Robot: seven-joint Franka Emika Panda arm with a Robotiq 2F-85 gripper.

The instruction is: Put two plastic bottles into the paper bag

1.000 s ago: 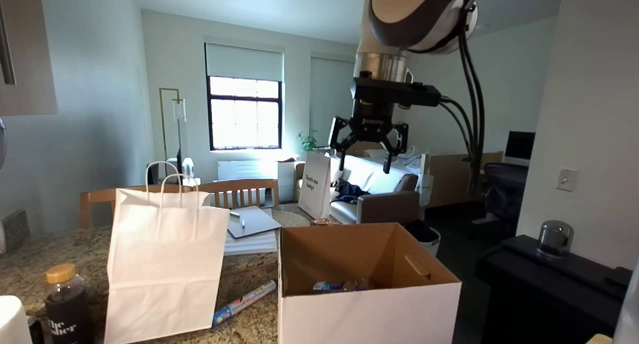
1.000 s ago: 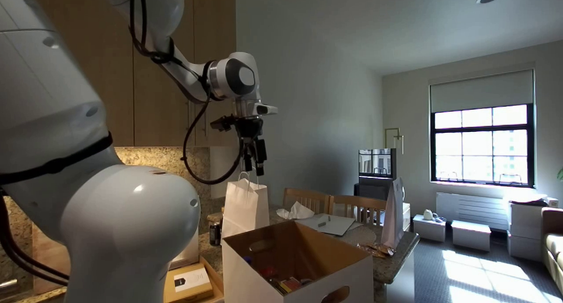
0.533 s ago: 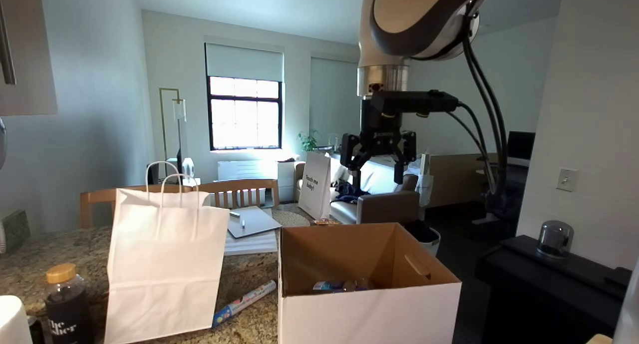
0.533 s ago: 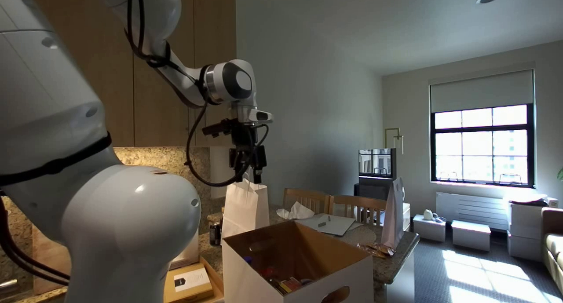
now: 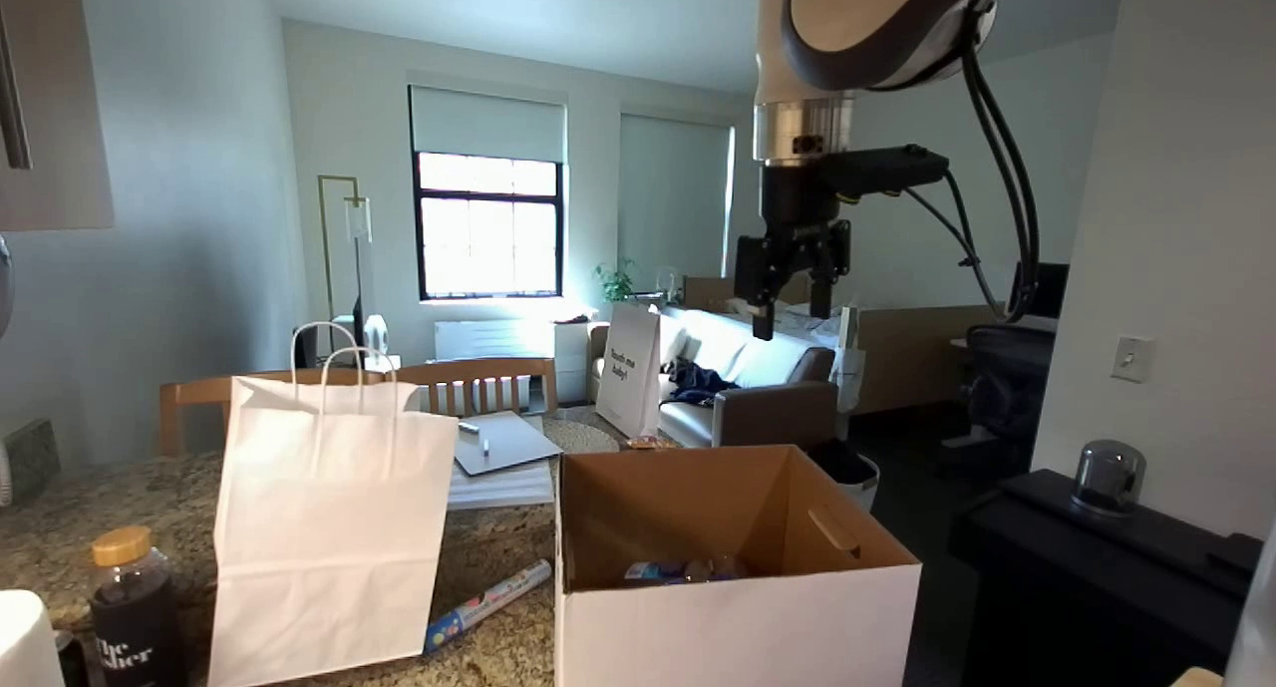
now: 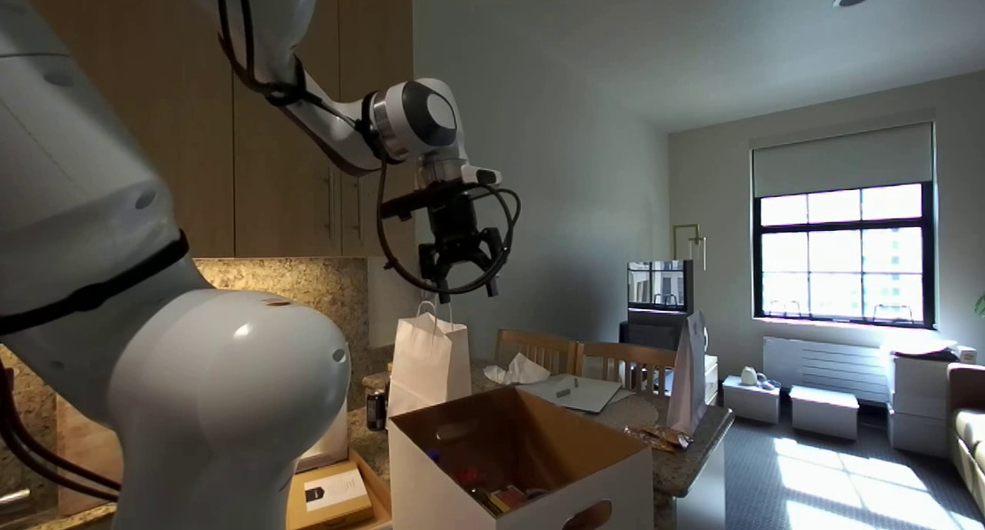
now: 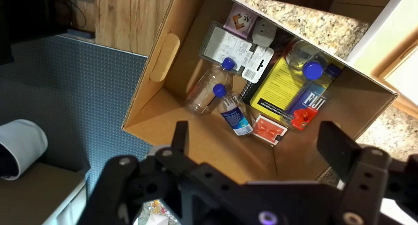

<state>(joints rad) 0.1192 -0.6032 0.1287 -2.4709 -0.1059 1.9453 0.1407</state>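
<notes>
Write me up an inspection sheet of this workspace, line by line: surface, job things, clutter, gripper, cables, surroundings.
Surface: speckled granite countertop.
Paper bag: white, standing on the countertop beside the open cardboard box; its inside is not visible.
Plastic bottles: several, blue-capped, inside the cardboard box.
Clutter: red playing-card pack in the same box; printed tube on the countertop; tan-lidded bottle near the bag.
Gripper: open, raised higher than the box's rim.
Held object: nothing seen.
Cables: black, hanging in a loop near the gripper.
Surroundings: sofa, wooden chairs, window.
People: nothing seen.
</notes>
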